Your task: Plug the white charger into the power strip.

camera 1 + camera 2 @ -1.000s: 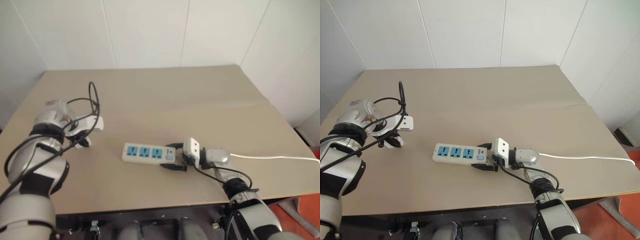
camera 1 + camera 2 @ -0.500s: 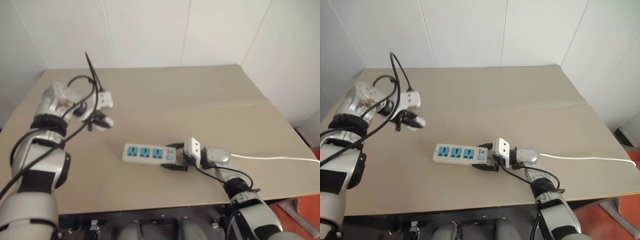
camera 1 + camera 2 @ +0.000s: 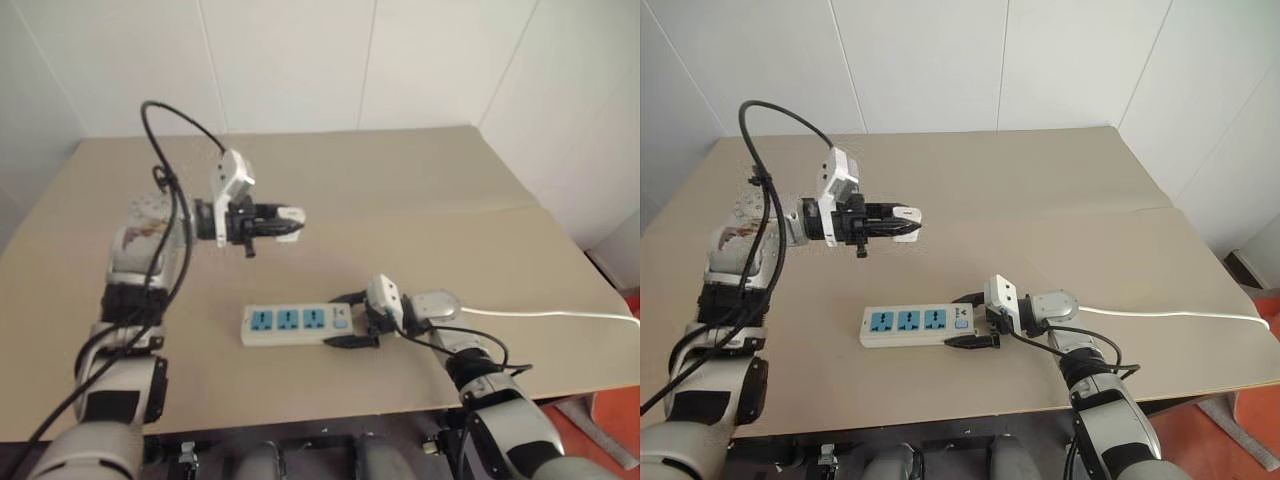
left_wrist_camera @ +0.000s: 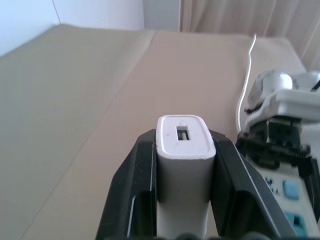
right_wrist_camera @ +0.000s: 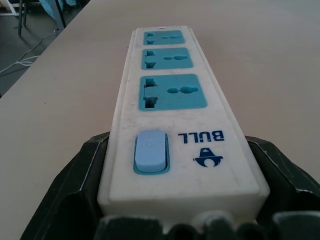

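Holding the white charger (image 4: 185, 172) clenched between the two black fingers of our left gripper (image 3: 902, 222), we had it up in the air behind the power strip (image 3: 920, 324), well apart from it and standing roughly upright, its port end facing up. The strip lay flat on the table (image 3: 400, 180), three blue sockets up, and our right gripper (image 5: 175, 200) was closed on its switch end, where the thin white cable (image 3: 560, 315) left the strip toward the table's edge. We judged the risks ahead to be these: the charger's prongs, which we could not see, might meet a socket crooked and jam, and a hard push might slide or tip the strip if our right grip slackened.
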